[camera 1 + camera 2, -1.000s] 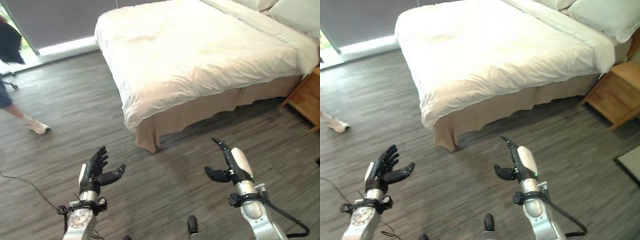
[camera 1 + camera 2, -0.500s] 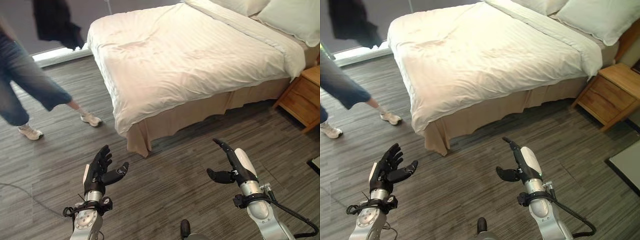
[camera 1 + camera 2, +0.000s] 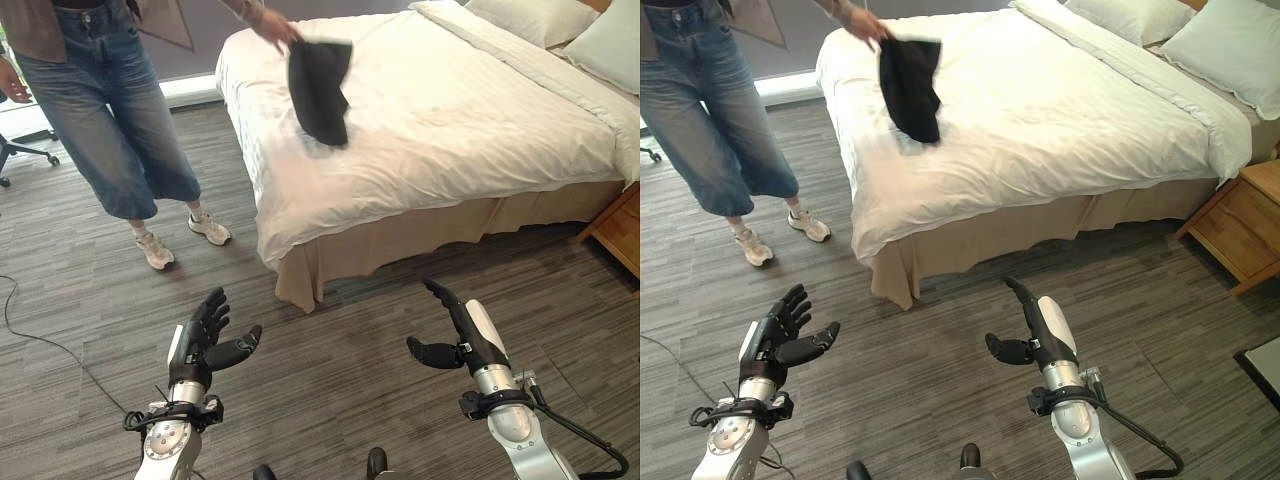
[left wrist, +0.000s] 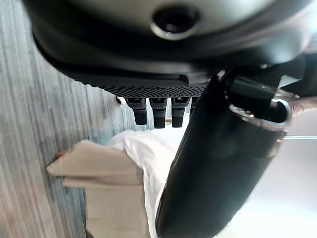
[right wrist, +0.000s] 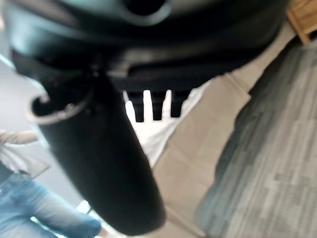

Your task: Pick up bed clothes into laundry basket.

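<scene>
Approach step: your left hand [image 3: 205, 340] and right hand [image 3: 462, 335] hang spread and empty over the floor [image 3: 330, 370], short of the bed [image 3: 450, 120]. A person [image 3: 110, 110] holds the dark garment [image 3: 318, 88] above the bedding. Next, close in once it lands.

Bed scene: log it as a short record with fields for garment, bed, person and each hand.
garment: dark garment held in the person's hand, hanging over the bed's left side
bed: white duvet, beige skirt, pillows at the head
person: person in jeans standing beside the bed
left hand: left hand open, raised above the floor, holding nothing
right hand: right hand open, holding nothing
</scene>
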You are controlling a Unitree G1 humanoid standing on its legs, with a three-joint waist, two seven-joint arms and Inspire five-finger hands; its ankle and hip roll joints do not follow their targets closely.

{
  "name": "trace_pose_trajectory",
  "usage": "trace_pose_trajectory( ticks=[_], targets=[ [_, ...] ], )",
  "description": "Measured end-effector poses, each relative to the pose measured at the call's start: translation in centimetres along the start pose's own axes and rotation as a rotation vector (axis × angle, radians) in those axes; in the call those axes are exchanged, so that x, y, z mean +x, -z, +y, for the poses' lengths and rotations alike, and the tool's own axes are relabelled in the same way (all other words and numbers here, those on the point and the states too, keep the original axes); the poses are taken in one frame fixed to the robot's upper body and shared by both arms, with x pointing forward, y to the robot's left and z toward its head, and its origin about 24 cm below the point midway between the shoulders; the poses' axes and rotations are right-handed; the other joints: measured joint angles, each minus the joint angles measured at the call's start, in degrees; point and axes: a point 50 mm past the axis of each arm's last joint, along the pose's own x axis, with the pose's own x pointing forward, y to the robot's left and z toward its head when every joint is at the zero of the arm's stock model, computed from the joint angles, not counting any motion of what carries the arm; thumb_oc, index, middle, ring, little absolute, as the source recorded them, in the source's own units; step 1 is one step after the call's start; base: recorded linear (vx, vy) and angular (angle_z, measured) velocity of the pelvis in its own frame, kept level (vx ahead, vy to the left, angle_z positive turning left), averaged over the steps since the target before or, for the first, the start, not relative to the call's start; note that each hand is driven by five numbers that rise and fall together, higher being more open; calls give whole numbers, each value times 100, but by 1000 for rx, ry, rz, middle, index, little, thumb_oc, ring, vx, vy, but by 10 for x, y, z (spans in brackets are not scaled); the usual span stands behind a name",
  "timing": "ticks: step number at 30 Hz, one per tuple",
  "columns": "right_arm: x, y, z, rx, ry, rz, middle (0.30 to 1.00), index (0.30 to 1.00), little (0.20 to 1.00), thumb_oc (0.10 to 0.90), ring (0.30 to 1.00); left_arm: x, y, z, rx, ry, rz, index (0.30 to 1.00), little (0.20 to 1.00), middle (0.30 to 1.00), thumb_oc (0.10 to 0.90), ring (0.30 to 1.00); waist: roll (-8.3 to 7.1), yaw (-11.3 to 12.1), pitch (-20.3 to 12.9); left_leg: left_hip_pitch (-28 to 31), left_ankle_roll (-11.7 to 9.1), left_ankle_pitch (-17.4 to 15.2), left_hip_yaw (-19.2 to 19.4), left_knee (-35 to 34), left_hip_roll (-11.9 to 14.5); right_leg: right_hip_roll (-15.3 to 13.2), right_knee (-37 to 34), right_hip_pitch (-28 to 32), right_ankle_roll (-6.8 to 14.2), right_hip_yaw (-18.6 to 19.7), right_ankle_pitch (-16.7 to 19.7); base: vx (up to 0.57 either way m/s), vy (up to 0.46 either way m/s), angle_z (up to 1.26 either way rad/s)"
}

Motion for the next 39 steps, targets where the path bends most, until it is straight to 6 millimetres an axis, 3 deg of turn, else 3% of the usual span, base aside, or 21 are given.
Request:
trace_pose_trajectory(
  ticks=[1,3,5,7,8,11,14,19,21,22,23,24,26,28,29,31,32,33,36,37,39],
  targets=[
    [1,-1,0,0,1,-4,900,900,900,800,900,0,-1,0,0,0,-4,900,900,900,800,900,13,21,5,-17,-60,24,-21,65,29,30,58,-37,-3,-26,-33,-31,-188,-3],
    [4,-6,4,6,-18,-27,900,900,900,800,900,3,-6,4,16,-3,-18,900,900,900,800,900,-203,114,-7,-579,-187,-75,-181,1160,243,-53,134,-165,-174,7,-113,-26,-188,-11],
    [10,-12,4,3,-19,-58,900,900,900,800,900,2,-6,5,16,-9,-18,900,900,900,800,900,-187,226,79,-926,-355,-123,-359,2132,522,123,144,-89,-322,28,-192,59,-147,-22],
    [17,-19,1,0,-10,-89,900,900,900,800,900,4,-10,4,12,-6,-40,900,900,900,800,900,-272,337,311,-1641,-805,277,-693,3605,956,189,292,-37,-502,126,-341,200,-25,-21],
    [18,-20,-2,-4,-1,-94,900,900,900,800,900,-1,-4,2,-9,-9,-18,900,900,900,800,900,-317,402,317,-1944,-628,207,-552,3853,1077,240,196,20,-559,131,-348,265,58,-14],
    [19,-20,-10,-35,11,-98,900,900,900,800,900,-4,3,-6,-40,0,1,900,900,900,800,900,-309,462,371,-1927,-354,-65,-174,2486,811,292,105,-34,-605,153,-332,385,153,-10],
    [21,-18,-8,-48,-5,-86,900,900,900,800,900,-6,13,-1,-43,-24,42,900,900,900,800,900,-214,501,339,-1516,-356,-62,79,-11,337,479,2,29,-567,246,-405,355,170,-9],
    [20,-15,-9,-63,-11,-76,900,900,900,800,900,-4,19,7,-42,-87,71,900,900,900,800,900,-180,561,278,-1648,-330,94,536,8,731,626,-4,472,-475,272,-762,451,223,-15],
    [19,-15,-10,-81,-22,-77,900,900,900,800,900,-5,19,8,-37,-87,73,900,900,900,800,900,-155,542,103,-1523,-250,184,616,125,781,492,-1,648,-213,345,-993,505,272,-31],
    [20,-17,-6,-86,-41,-87,900,900,900,800,900,-4,16,10,-27,-88,62,900,900,900,800,900,-250,614,-156,-1475,153,631,656,87,577,264,12,655,-74,423,-1115,424,223,-55],
    [21,-21,-1,-87,-62,-102,900,900,900,800,900,-1,10,14,-10,-90,44,900,900,900,800,900,-428,665,-206,-1378,375,691,656,96,378,79,168,676,48,427,-1093,398,234,-61],
    [23,-28,9,-87,-109,-132,900,900,900,800,900,2,5,20,20,-91,32,900,900,900,800,900,-559,675,-242,-1139,722,735,671,21,155,-179,674,591,204,241,-1156,260,184,-25],
    [21,-40,15,-74,-132,-181,900,900,900,800,900,11,-8,22,50,-73,-11,900,900,900,800,900,-692,638,-303,-924,813,457,613,9,-90,-430,1381,493,399,110,-1031,447,354,22],
    [31,-56,12,-86,-121,-247,900,900,900,800,900,19,-16,23,63,-67,-38,900,900,900,800,900,-640,616,-261,-724,844,234,571,10,-244,-609,2642,61,554,206,-889,363,266,39],
    [41,-73,6,-100,-91,-319,900,900,900,800,900,23,-22,24,83,-58,-58,900,900,900,800,900,-582,501,-217,-497,1038,13,284,8,-278,-854,4001,-543,534,364,-878,368,203,41],
    [55,-99,-4,-131,-49,-419,900,900,900,800,900,26,-27,26,98,-67,-71,900,900,900,800,900,-505,530,-105,-199,1104,-197,250,8,-326,-1084,4693,-1005,486,258,-944,274,82,32],
    [59,-111,-12,-134,-9,-475,900,900,900,800,900,28,-29,26,101,-71,-79,900,900,900,800,900,-495,461,-92,-108,1069,-179,242,12,-326,-1106,4643,-1144,479,109,-977,529,51,63],
    [63,-124,-20,-144,30,-530,900,900,900,800,900,29,-32,26,105,-67,-88,900,900,900,800,900,-447,444,-71,-3,1258,-331,142,16,-309,-1032,4431,-1469,443,45,-984,537,46,76],
    [72,-145,-37,-228,61,-620,900,900,900,800,900,33,-32,24,65,-80,-89,900,900,900,800,900,-332,346,9,124,1068,-461,-243,7,-119,-549,2263,-1462,334,-214,-1041,325,-35,77],
    [76,-151,-45,-270,72,-639,900,900,900,800,900,37,-26,23,54,-77,-65,900,900,900,800,900,-388,325,-3,192,1042,-501,-384,8,-57,-266,1128,-1592,246,-123,-550,265,-47,103],
    [86,-154,-51,-297,88,-632,900,900,900,800,900,42,-22,24,65,-75,-42,900,900,900,800,900,-637,306,-11,335,915,-536,-313,5,-92,-163,96,-1613,172,-38,87,213,-21,92]
  ],
)
